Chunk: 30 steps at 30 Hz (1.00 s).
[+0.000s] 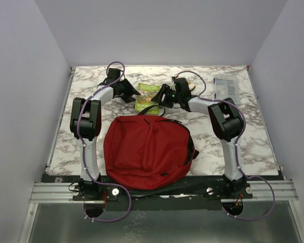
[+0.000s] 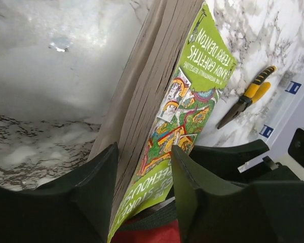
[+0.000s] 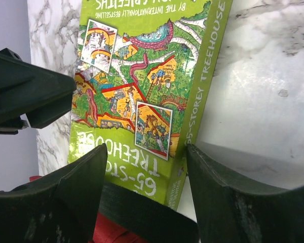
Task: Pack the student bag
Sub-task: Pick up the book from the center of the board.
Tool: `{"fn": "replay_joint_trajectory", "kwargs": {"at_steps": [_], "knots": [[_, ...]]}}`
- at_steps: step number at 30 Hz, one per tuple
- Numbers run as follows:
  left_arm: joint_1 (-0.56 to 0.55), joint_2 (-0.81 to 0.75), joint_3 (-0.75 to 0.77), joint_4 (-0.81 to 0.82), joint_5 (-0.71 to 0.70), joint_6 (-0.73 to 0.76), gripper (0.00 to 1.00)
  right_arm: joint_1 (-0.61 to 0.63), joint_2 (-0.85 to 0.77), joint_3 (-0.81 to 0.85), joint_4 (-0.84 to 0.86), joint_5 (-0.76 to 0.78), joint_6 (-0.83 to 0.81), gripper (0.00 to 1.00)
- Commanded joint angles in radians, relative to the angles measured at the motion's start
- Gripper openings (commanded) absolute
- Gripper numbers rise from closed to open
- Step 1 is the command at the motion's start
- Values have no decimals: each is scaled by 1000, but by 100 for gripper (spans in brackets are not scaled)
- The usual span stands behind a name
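The left gripper [image 2: 144,152] was closing on the book's edge; the right gripper [image 3: 147,149] stood open astride its near corner. Both arms [image 1: 88,119] reached forward, wrists turned inward, beyond the bag [image 1: 147,147] lying between their bases.

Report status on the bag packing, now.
Left gripper astride the book's edge, grip unconfirmed. Right gripper open at the book. Bag lies flat, book outside it. Black strap at the book's near end.

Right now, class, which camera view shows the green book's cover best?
The right wrist view: the green book fills it, cover facing the lens. Left wrist shows mostly page edges; top view shows it small.
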Motion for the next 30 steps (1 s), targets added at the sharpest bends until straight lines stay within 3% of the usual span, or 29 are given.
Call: {"fn": "replay_joint_trajectory", "kwargs": {"at_steps": [1, 8, 10, 20, 30], "knots": [[-51, -5, 47, 39, 160, 38, 43, 15, 6, -22, 115, -83, 50, 66], [-62, 8, 66, 44, 178, 91, 17, -3, -10, -40, 121, -101, 52, 66], [-61, 6, 81, 30, 169, 107, 0, -17, -33, -73, 143, -97, 70, 66], [-50, -114, 103, 48, 282, 37, 0, -137, -180, -342, 502, -296, 321, 74], [-37, -453, -161, 302, 331, -178, 0, -136, -464, -513, 579, -296, 393, 77]]}}
